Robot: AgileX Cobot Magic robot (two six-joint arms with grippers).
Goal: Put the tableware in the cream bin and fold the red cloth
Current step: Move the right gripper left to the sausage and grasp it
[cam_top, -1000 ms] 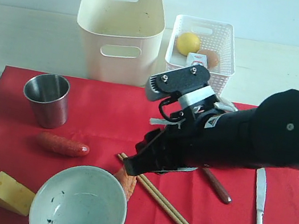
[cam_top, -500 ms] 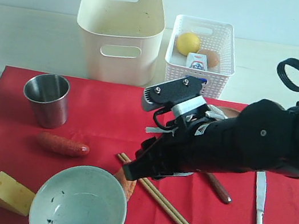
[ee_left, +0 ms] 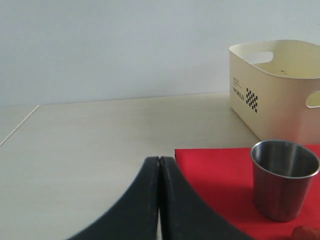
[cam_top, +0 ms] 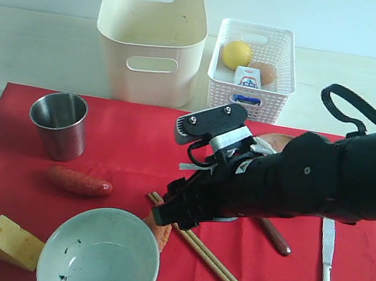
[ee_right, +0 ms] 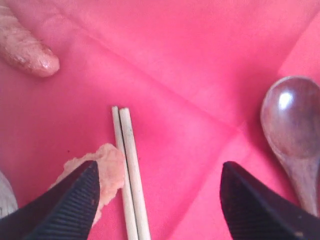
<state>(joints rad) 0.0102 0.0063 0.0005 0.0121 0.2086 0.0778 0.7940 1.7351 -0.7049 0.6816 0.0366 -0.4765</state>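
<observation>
Over the last second the right gripper (cam_top: 169, 216) has sunk lower and slid slightly toward the bowl (cam_top: 100, 256). The dark arm behind it has followed, bringing its cable loop further in over the cloth. Nothing lying on the cloth has shifted.

Its jaws stand spread wide, holding nothing. Between them lie the ends of the wooden chopsticks (ee_right: 127, 165), side by side and touching, flat on the red cloth (cam_top: 128, 152). A sausage piece (ee_right: 102, 167) touches the pair on one side, just by one jaw. The dark wooden spoon (ee_right: 292, 125) lies beyond the other jaw, apart.

The chopsticks are likely light, stiff and smooth, so they may roll apart or pivot if pinched near a tip. Closing across both at once, somewhat further along their length, looks safest. The soft cloth may bunch up into the grip, and the sausage piece could be caught too.

Further out are a whole sausage (cam_top: 79, 182), the steel cup (cam_top: 59, 125), a cheese wedge (cam_top: 10, 242) and the table knife (cam_top: 326, 267), all on the cloth. The cream bin (cam_top: 147, 39) stands beyond the cloth on the counter (cam_top: 31, 40), just beside a white lattice basket (cam_top: 255, 69).

The left gripper (ee_left: 159, 165) has its jaws pressed together, empty, over bare counter near the cup.
</observation>
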